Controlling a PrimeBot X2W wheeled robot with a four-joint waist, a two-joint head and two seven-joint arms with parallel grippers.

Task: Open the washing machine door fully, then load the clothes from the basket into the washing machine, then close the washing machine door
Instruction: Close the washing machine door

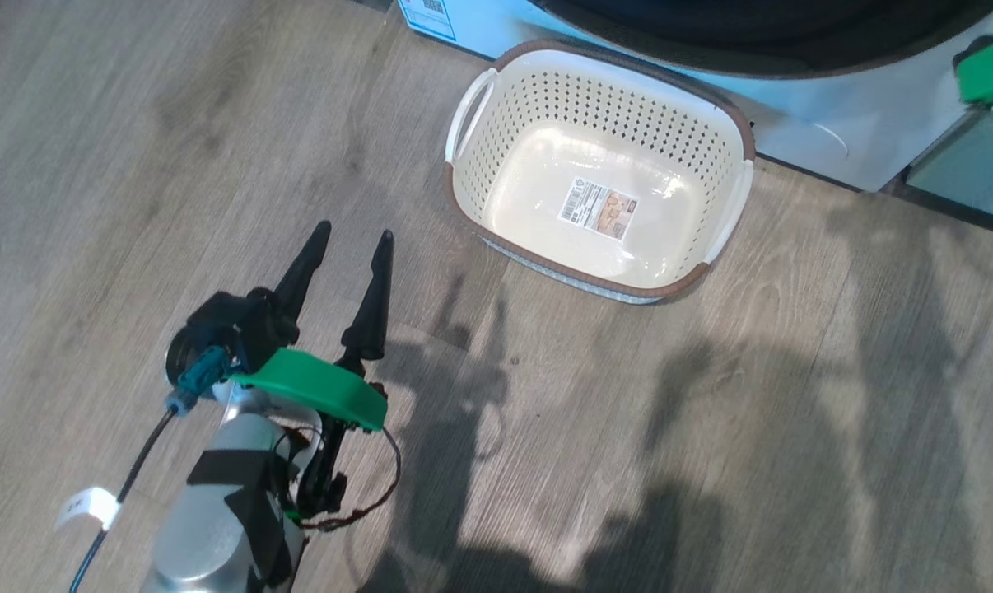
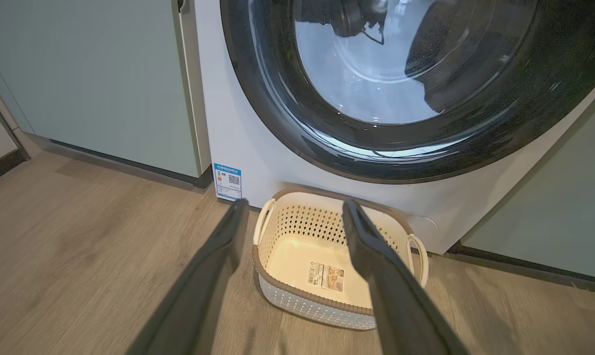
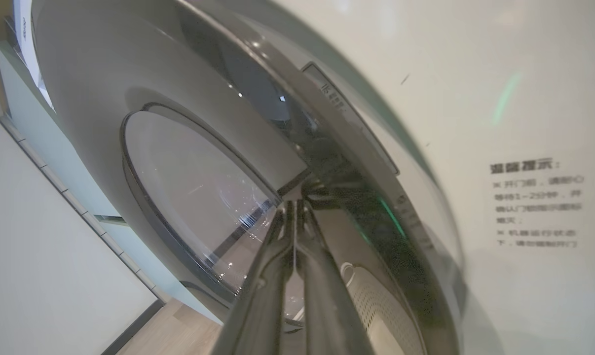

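Basket [image 2: 308, 308] stands just before washing machine [image 2: 258, 148], pale green cabinets [image 2: 105, 84] flanking it.

Head looks down, wrists face washing machine [image 2: 238, 143], basket [image 1: 595, 107] shared

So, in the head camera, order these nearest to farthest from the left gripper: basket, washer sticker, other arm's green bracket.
From the left gripper:
1. basket, just to its right.
2. sticker, beyond, low on the washing machine.
3. green bracket, far right.
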